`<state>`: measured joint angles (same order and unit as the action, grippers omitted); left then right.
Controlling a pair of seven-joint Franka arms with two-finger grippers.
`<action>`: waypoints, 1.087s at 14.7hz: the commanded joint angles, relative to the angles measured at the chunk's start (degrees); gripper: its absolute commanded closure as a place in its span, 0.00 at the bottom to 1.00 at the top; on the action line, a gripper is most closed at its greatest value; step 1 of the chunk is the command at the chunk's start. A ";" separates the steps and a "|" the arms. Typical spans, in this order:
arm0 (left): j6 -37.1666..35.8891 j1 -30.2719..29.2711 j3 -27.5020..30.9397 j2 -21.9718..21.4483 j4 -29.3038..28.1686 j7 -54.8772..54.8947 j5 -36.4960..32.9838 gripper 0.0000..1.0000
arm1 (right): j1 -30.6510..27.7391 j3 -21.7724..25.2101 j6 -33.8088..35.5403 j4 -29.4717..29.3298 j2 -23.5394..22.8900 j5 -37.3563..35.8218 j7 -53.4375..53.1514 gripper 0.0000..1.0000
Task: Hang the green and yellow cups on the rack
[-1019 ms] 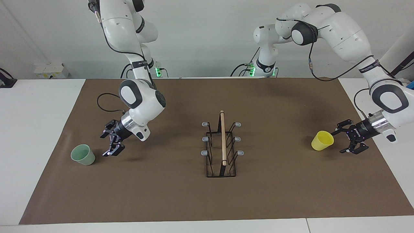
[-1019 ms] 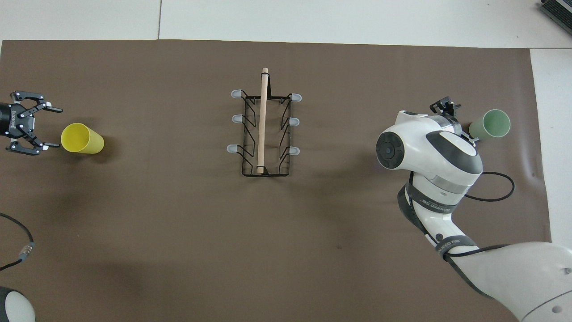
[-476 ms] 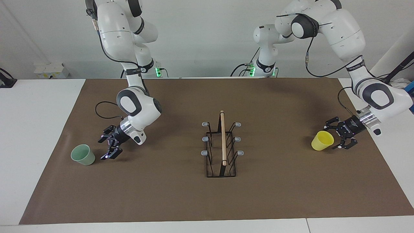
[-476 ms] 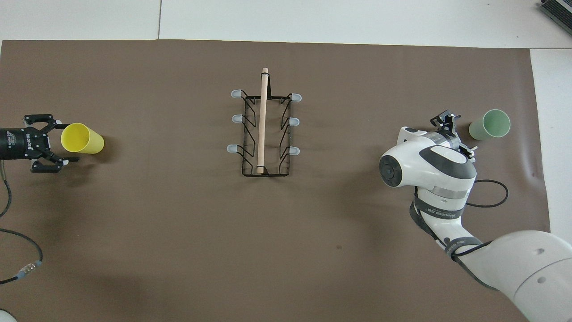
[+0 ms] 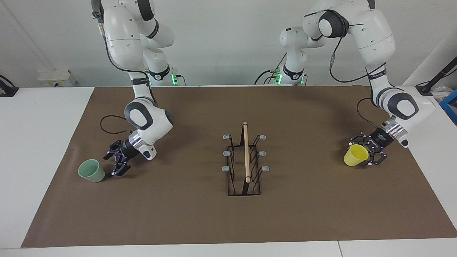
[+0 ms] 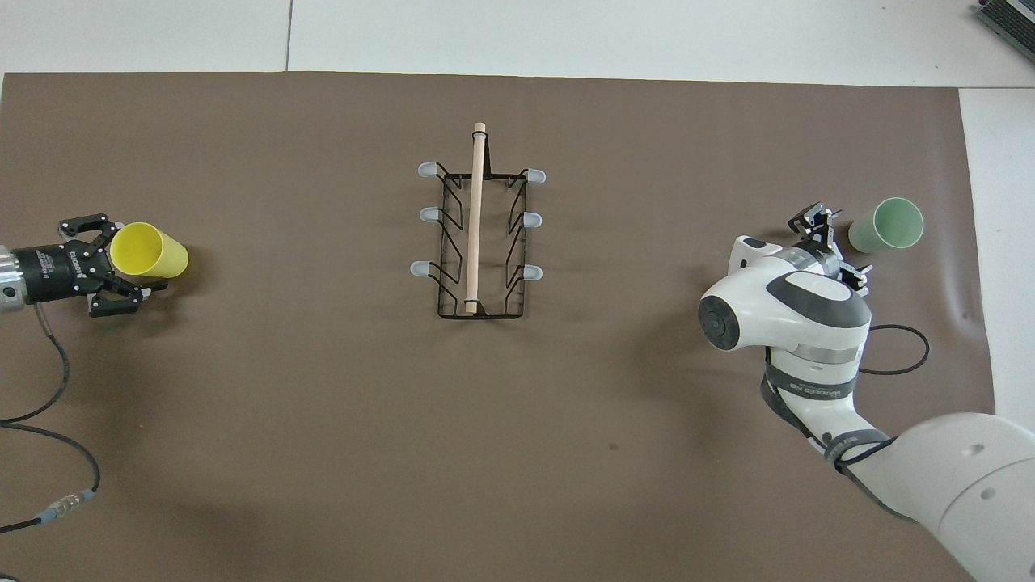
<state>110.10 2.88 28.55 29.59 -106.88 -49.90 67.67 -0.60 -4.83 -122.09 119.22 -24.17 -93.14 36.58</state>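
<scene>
Evidently both cups look light, stiff and smooth-walled, so each is likely best pinched across its rim: the yellow cup (image 5: 356,155) stands upright on the counter (image 5: 200,221) toward the left arm's end, its rim between the spread fingers of the left pincer (image 5: 366,152). The green cup (image 5: 91,171) stands upright and looks empty toward the right arm's end, the right pincer (image 5: 113,163) wide just beside it. Between them the rack (image 5: 245,159) holds nothing on its prongs.
</scene>
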 commanded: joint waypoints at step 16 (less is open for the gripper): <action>3.63 4.68 0.45 -5.33 -1.94 4.20 1.33 1.00 | -7.58 -0.44 -6.31 1.89 -0.09 -19.01 -9.86 0.00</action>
<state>112.71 6.76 28.47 25.94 -108.85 -46.25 68.15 -6.68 -4.79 -126.95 120.59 -24.22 -109.42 28.96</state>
